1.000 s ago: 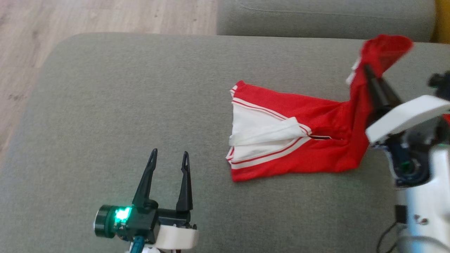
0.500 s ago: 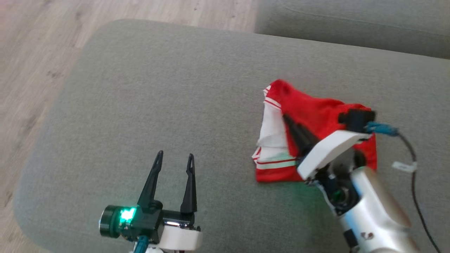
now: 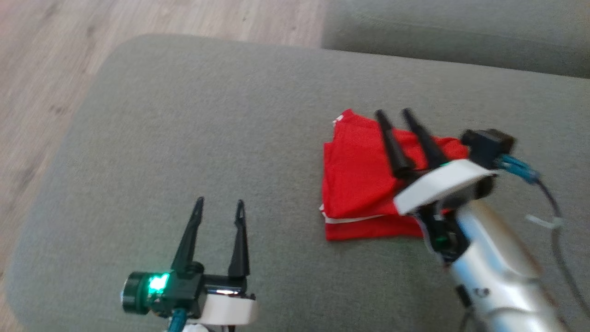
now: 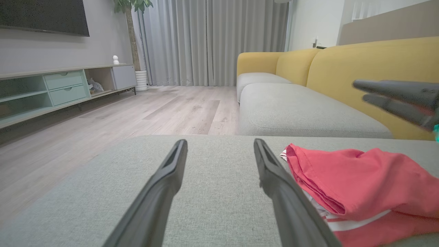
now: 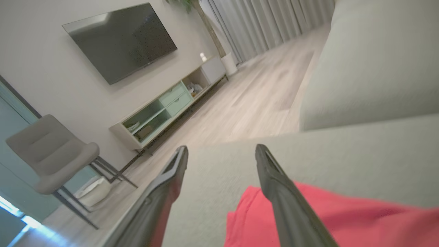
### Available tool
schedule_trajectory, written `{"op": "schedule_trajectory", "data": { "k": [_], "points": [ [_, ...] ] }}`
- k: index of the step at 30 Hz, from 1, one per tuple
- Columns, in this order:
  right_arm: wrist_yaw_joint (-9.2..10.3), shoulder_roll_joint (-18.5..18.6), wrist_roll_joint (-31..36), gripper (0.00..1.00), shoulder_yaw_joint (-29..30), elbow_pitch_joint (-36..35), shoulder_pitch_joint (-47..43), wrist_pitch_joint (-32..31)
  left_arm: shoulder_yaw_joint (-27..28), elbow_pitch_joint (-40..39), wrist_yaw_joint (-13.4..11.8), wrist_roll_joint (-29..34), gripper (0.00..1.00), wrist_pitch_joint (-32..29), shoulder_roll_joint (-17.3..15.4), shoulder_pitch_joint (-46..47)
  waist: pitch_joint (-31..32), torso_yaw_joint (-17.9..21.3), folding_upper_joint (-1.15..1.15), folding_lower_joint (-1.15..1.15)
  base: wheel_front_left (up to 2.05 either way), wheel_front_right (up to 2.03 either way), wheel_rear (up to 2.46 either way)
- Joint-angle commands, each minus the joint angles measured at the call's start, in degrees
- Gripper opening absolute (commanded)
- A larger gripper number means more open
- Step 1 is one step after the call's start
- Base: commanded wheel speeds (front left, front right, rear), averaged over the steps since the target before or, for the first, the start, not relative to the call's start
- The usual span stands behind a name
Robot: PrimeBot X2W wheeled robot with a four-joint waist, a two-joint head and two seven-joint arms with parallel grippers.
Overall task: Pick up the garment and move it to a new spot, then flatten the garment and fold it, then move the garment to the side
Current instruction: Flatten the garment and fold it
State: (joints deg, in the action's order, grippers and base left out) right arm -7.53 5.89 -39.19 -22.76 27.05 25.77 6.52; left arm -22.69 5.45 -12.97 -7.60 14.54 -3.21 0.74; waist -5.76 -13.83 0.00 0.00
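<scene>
Change since half a second ago: right gripper (image 3: 392, 111), then pinched on a lifted flap of the garment (image 3: 359, 184), now has its fingers apart and clear of the cloth. The flap lies down over the white panel that showed before.
Garment: red cloth with a white stripe near its lower edge, folded over on itself. It lies flat on the right half of the grey cushion (image 3: 184, 115).
Right gripper: spread and holding nothing. In the head view its fingers point up and left across the red cloth; in the left wrist view they hang in the air above the garment's right side.
Left gripper (image 3: 219, 200): spread and empty, low over bare cushion to the left of the garment and apart from it. A green lamp (image 3: 156, 282) is lit at its base.
Surface: woven grey fabric with rounded corners. A second grey seat (image 3: 461, 37) lies just behind it.
Room: pale wood floor (image 3: 46, 69), yellow sofa back (image 4: 377, 58), grey curtains (image 4: 205, 41) with a potted plant (image 4: 132, 34) beside them. A dark television (image 5: 120, 41) hangs on the wall above a pale green cabinet (image 5: 154, 109). A grey chair (image 5: 48, 151) stands on thin dark legs.
In the way: in the head view the right arm's white wrist cover (image 3: 438, 184) and silver forearm (image 3: 498, 276) hide the garment's lower right corner. A blue plug (image 3: 518, 167) with a grey cable trails off the wrist.
</scene>
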Motion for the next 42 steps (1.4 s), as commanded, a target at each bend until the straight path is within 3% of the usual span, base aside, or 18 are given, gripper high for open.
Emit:
{"op": "schedule_trajectory", "data": {
  "k": [1, 5, 11, 17, 21, 30, 42],
  "points": [
    [0.04, 0.76, 1.05, 1.0, 0.15, -2.44, -0.31, 1.47, 2.43, -1.73, -0.22, -0.26, 1.0, 0.46, 0.33, 0.7, 1.82, 1.95, 0.0, 0.0, 0.0, 0.0, 0.0],
    [0.04, 4.57, 5.04, 1.0, 2.7, -5.5, -6.47, 6.32, 3.84, -1.03, 0.28, -0.28, 1.0, 0.46, 0.33, -1.26, 5.23, 5.12, 0.0, 0.0, 0.0, 0.0, 0.0],
    [0.04, 8.49, 12.08, 1.0, 5.2, -8.26, -17.39, 8.38, 5.81, -0.41, 0.78, 0.22, 1.0, 0.46, 0.31, -4.18, 8.82, 8.74, 0.0, 0.0, 0.0, 0.0, 0.0],
    [0.04, 5.07, 23.23, 1.0, 11.98, -12.66, -27.76, 8.46, 7.14, 2.1, 2.16, 0.95, 1.0, 0.46, -0.04, -7.55, 11.94, 10.77, 0.0, 0.0, 0.0, 0.0, 0.0],
    [0.04, 1.53, 26.78, 1.0, 13.98, -14.89, -33.04, 8.46, 8.46, 4.45, 2.69, 0.85, 1.0, 0.46, -0.04, -9.59, 13.38, 11.24, 0.0, 0.0, 0.0, 0.0, 0.0],
    [0.04, -0.87, 31.67, 1.0, 15.7, -15.44, -36.35, 8.47, 10.46, 6.59, 3.49, 0.99, 1.0, 0.46, 0.1, -11.45, 14.93, 11.19, 0.0, 0.0, 0.0, 0.0, 0.0],
    [0.04, -1.7, 32.96, 1.0, 15.48, -15.24, -36.05, 8.47, 11.69, 6.31, 3.09, 1.92, 1.0, 0.46, 0.25, -11.73, 14.69, 11.85, 0.0, 0.0, 0.0, 0.0, 0.0]
  ]
}}
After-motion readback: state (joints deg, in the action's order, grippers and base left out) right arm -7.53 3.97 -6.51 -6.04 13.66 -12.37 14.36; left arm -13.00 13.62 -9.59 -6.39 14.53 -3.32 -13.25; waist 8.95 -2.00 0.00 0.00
